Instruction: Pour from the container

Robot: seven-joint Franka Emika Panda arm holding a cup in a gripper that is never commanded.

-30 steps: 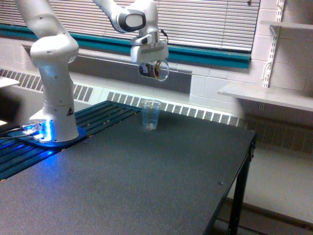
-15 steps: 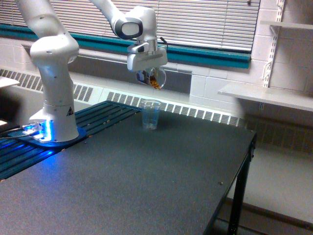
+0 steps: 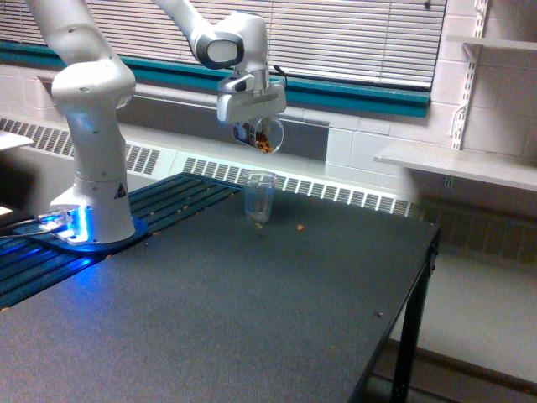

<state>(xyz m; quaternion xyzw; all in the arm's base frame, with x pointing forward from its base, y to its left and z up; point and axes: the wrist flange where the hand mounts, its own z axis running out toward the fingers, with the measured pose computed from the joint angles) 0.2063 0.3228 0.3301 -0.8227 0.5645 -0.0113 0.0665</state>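
Exterior view: end effector (image 3: pixel 258 134) clamped on the tipped container (image 3: pixel 267 135), brown bits inside, hanging above the upright tumbler (image 3: pixel 259 196) at its 12 o'clock. 1 brown bit (image 3: pixel 299 226) lies on the dark counter (image 3: pixel 252 319), at the tumbler's 4 o'clock.

The small clear plastic cup (image 3: pixel 267 134) looks thin and glossy, like the taller clear plastic tumbler (image 3: pixel 259 197). The white robot arm (image 3: pixel 92 109) has smooth, semi-gloss plastic shells. The dark tabletop (image 3: pixel 252 319) looks matt and finely speckled.
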